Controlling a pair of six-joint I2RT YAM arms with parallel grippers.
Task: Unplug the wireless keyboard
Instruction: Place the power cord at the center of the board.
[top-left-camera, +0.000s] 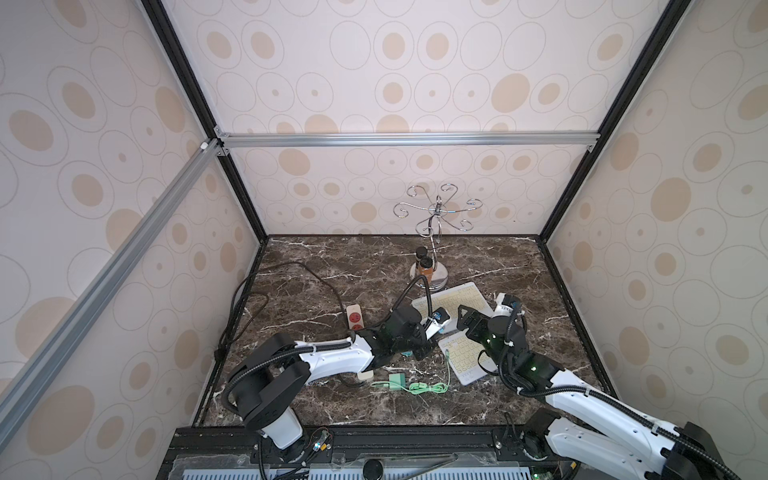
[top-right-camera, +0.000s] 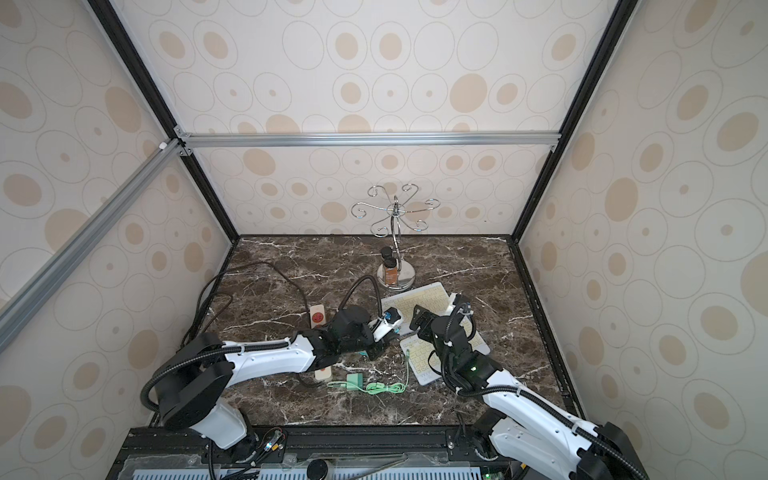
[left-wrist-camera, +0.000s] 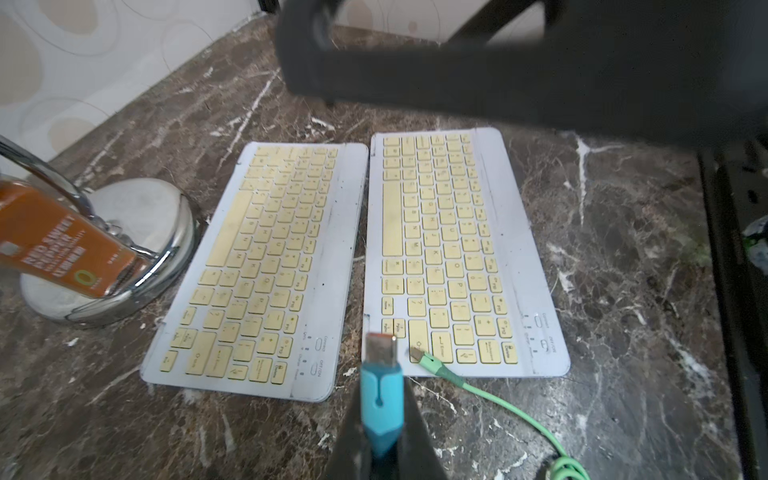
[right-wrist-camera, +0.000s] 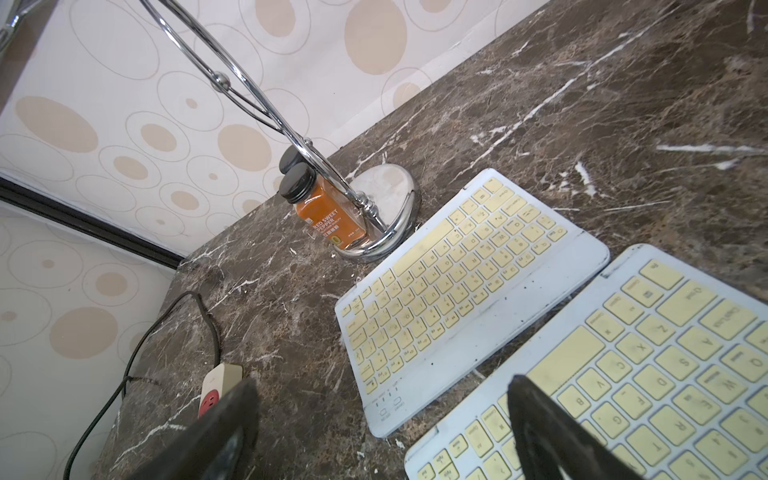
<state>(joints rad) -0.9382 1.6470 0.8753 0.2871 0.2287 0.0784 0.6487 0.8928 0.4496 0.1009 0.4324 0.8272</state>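
Keyboards nearly touching, blue plug clear

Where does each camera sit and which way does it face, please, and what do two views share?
Top views: high overhead, looking down at the table; left arm and right arm show in both top views.
Left wrist: low, facing the near keyboard; left gripper shut on a blue plug.
Right wrist: low, facing the far keyboard and chrome stand; right gripper open.
Shared: all views show both keyboards.
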